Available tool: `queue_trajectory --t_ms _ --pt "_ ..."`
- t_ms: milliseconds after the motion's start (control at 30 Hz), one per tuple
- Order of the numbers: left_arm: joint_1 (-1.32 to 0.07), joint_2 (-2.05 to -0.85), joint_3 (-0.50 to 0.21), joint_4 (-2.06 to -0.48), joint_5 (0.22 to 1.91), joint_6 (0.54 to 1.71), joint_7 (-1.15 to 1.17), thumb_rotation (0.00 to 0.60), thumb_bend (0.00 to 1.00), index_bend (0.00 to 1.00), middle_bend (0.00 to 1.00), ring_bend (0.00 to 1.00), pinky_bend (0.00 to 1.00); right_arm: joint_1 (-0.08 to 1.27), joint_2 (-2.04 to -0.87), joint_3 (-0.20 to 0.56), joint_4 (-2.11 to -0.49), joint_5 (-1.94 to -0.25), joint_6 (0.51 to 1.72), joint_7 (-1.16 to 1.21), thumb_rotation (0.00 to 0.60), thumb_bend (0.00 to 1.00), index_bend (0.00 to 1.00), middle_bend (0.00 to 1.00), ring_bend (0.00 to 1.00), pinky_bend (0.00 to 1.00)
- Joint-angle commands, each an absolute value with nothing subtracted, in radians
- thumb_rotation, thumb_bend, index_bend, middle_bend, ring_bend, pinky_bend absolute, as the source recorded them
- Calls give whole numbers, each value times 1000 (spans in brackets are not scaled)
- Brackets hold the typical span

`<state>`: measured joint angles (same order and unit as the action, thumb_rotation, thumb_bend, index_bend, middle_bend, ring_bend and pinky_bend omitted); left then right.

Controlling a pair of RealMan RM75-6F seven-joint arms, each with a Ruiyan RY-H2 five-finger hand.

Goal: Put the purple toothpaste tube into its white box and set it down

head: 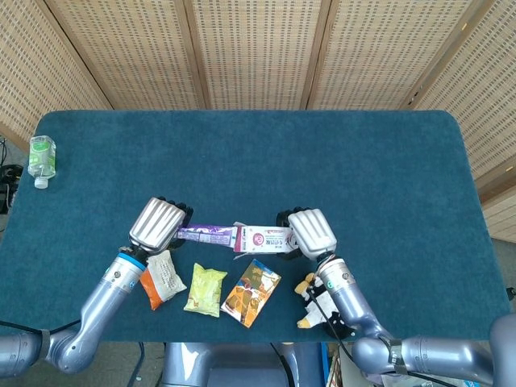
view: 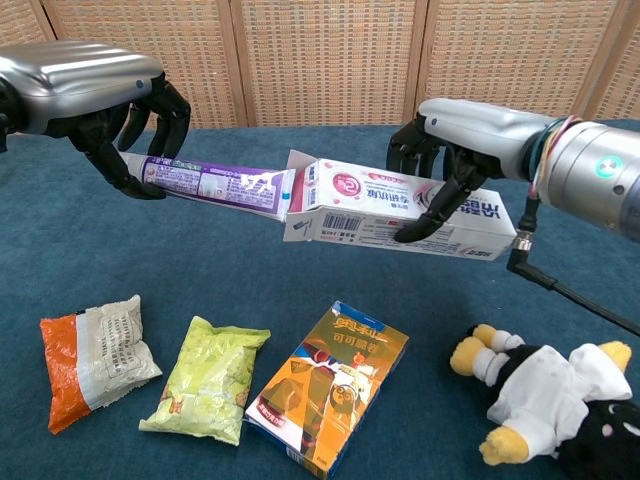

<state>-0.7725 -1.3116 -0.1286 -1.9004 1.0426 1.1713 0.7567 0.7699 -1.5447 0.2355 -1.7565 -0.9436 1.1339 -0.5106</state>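
Note:
My left hand point(view: 95, 100) point(head: 158, 222) grips the cap end of the purple toothpaste tube point(view: 215, 184) point(head: 206, 234), held above the table and pointing right. My right hand point(view: 470, 135) point(head: 307, 232) holds the white toothpaste box point(view: 400, 210) point(head: 264, 238) lengthwise, with its open flap end facing left. The tube's flat end meets the box's open mouth; I cannot tell whether it is inside.
On the blue table point(head: 266, 153) lie an orange snack packet point(view: 95, 360), a yellow-green packet point(view: 210, 380), an orange carton point(view: 330, 385) and a plush toy point(view: 555, 400). A small bottle point(head: 40, 160) lies at the far left edge.

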Motion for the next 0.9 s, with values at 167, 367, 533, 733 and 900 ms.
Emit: queue_trajectory --t_ms 167,367,533,733,900 --pt "-767 -1309 -123 -1904 1064 1179 748 600 241 809 715 614 578 771 -1544 238 -1758 -937 1137 -516 600 37 596 533 417 467" --pt "-760 -1289 -112 -1906 1041 1182 774 600 242 809 714 614 578 773 -1544 236 -1753 -934 1136 -518 600 38 596 533 417 467" --pt "-754 -1271 -106 -1899 1031 1180 775 600 242 809 715 614 579 774 -1543 238 -1753 -930 1137 -520 600 38 596 533 417 467" --pt "-747 -1267 -107 -1886 1037 1176 743 600 242 809 715 614 579 776 -1548 236 -1752 -927 1136 -522 600 38 596 533 417 467" --pt "-746 -1280 -105 -1877 1040 1166 725 600 242 809 715 614 578 779 -1553 237 -1754 -928 1139 -527 600 38 596 533 417 467"
